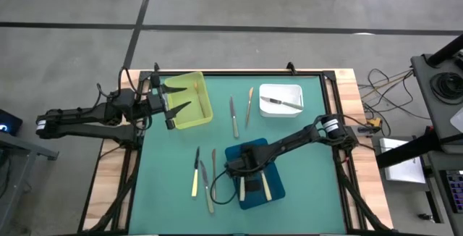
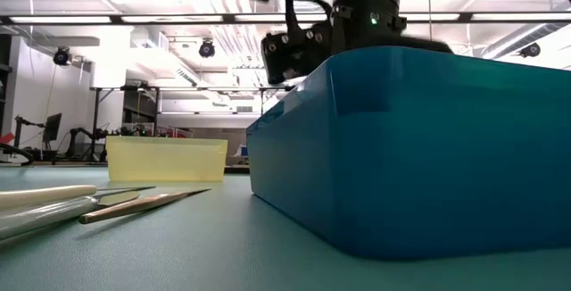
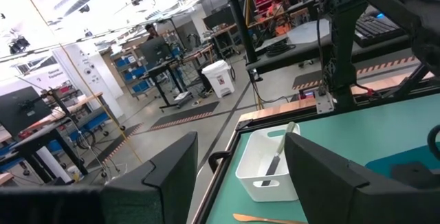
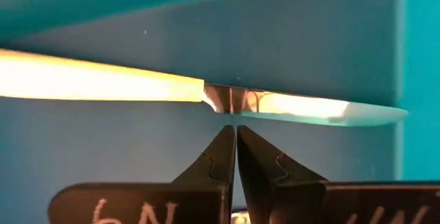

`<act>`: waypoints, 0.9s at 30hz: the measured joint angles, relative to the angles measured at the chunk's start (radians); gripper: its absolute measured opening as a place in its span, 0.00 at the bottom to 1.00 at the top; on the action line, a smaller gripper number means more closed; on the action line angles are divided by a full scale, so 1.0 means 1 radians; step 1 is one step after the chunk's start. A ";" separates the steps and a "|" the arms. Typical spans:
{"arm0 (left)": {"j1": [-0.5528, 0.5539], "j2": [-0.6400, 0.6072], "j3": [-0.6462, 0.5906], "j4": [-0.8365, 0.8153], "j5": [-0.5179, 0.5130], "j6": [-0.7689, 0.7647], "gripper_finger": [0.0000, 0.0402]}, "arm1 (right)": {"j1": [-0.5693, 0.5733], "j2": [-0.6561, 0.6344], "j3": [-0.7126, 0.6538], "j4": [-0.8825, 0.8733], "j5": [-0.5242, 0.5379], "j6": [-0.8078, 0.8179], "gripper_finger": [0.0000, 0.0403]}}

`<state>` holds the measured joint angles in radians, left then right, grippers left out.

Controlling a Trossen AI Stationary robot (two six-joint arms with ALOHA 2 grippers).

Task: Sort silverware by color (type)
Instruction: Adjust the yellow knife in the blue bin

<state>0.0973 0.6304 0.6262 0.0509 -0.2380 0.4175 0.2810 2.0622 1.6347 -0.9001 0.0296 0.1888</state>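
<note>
In the blue tray lie two cream-handled knives. My right gripper points down into this tray, shut. In the right wrist view its tips stand at the middle of one knife, which lies flat on the tray floor. My left gripper hovers open and holds nothing, over the yellow tray. A silver knife lies in the white tray. Loose on the mat lie a silver knife, a gold one, a cream-handled knife, a gold piece and a silver piece. My right gripper comes from above with its fingers shut, the tips at the knife's junction of handle and blade. I cannot tell whether they touch it. The knife lies flat in the blue tray, across the fingers' line.
The blue tray's tall wall fills the low view, with the yellow tray behind and loose utensils on the mat beside it. A black frame edges the mat. Cables and gear lie beyond the table's right edge.
</note>
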 joint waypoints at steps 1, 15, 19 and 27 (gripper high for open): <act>0.000 0.000 0.000 0.000 0.000 0.000 0.50 | 0.000 -0.004 0.006 -0.006 0.005 0.010 0.02; 0.000 0.000 0.000 0.000 0.000 0.000 0.50 | 0.000 -0.015 -0.007 0.108 0.049 0.032 0.02; 0.000 0.000 0.000 0.000 0.000 0.000 0.50 | 0.001 -0.015 -0.019 0.139 0.024 0.039 0.02; 0.000 0.000 0.000 -0.005 0.000 0.000 0.50 | 0.001 -0.015 -0.042 0.161 -0.013 0.040 0.02</act>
<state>0.0973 0.6304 0.6262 0.0462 -0.2382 0.4175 0.2817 2.0468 1.5924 -0.7391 0.0164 0.2287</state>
